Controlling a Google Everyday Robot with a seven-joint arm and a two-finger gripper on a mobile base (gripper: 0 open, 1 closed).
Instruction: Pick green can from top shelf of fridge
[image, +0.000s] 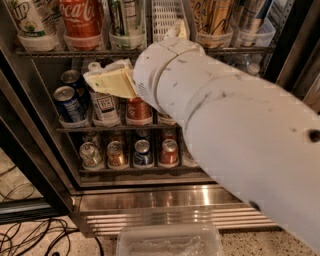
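The green can (121, 17) stands in a clear tray on the top shelf (60, 52) of the fridge (150, 197), between a red Coca-Cola can and an empty white tray; its top is cut off by the frame. My gripper (111, 81), yellowish at the tip, points left in front of the middle rack. Its open fingers straddle the top shelf's front rail, one below it and one above it, left and right of the green can, not touching it. My white arm (225, 130) fills the right of the view and hides the right side of the racks.
A Coca-Cola can (80, 17) and a white can with a green logo (30, 20) stand left of the green can. Short cans (67, 102) fill the lower racks. A dark door edge (25, 150) runs down the left. A clear plastic bin (170, 240) and cables (30, 235) lie on the floor.
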